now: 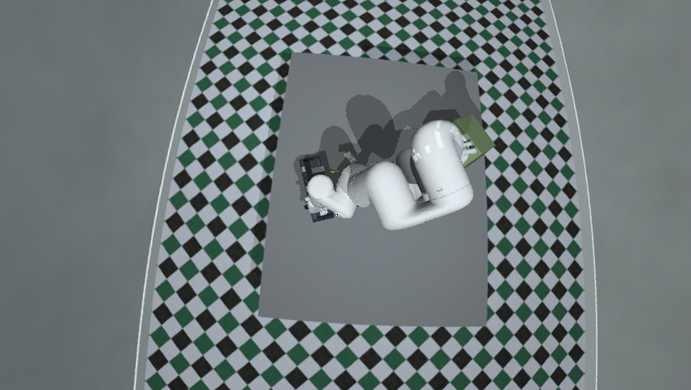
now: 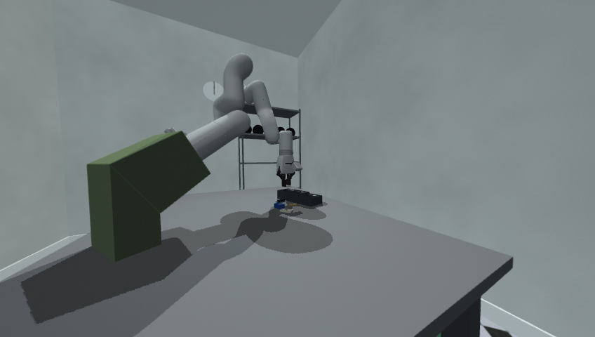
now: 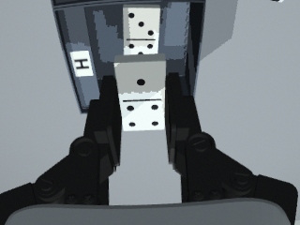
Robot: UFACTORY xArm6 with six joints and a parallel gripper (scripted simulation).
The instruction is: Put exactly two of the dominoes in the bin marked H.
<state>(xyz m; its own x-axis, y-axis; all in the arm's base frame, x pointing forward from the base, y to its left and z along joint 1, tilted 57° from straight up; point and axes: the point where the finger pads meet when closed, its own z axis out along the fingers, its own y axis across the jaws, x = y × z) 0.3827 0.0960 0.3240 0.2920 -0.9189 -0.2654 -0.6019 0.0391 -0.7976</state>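
In the wrist view my gripper [image 3: 142,94] is shut on a white domino [image 3: 142,96] with black pips. It holds the domino above the dark bin marked H [image 3: 82,63]. Another domino [image 3: 141,30] lies inside that bin compartment, just beyond the held one. In the exterior view the gripper [image 2: 285,180] hangs a little above the row of dark bins [image 2: 299,197]. In the top view the arm's wrist [image 1: 319,188] covers the bins [image 1: 312,179].
A blue block [image 2: 278,205] and small pieces [image 2: 288,210] lie on the table beside the bins. The green arm base [image 2: 142,187] stands at the near left. A shelf rack [image 2: 269,146] stands behind the table.
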